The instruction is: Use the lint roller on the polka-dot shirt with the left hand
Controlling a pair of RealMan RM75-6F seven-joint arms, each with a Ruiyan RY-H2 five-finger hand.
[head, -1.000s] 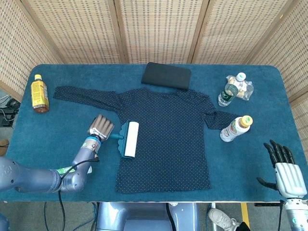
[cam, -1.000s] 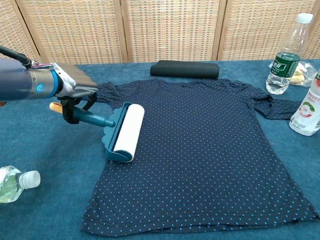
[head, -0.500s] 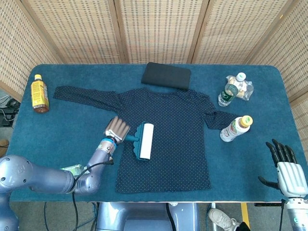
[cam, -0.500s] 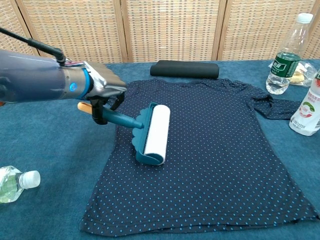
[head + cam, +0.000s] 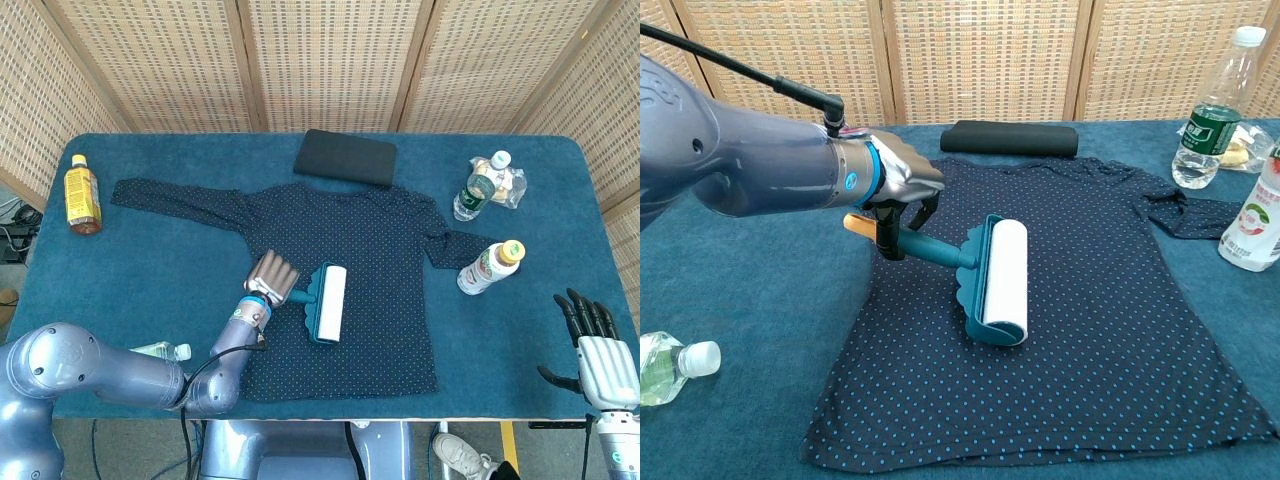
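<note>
Black fingers of the left hand (image 5: 902, 185) are wrapped round the teal handle of the lint roller (image 5: 992, 276), with the arm reaching in from the left side of the table (image 5: 150, 270). From that grip the handle runs out to a scalloped teal guard, and beyond it the white sticky drum lies flat on the polka-dot shirt (image 5: 370, 290), roughly over the middle of the body panel, its axis running front to back.

The roller looks light and rigid, plastic through and through, so the handle is the only sensible place to hold; the drum itself would be tacky to touch. The shirt is the awkward partner, I'd say: thin, soft cloth spread loose on the blue cover, nothing pinning it, so it could easily drag or bunch under a sticky drum if pressed hard or pushed against a free edge. Steady, light pressure seems the safer way.

Further out, the right hand (image 5: 592, 350) hangs off the near right corner of the table, fingers spread, holding nothing. A folded dark cloth (image 5: 346, 157) lies just past the collar.
</note>
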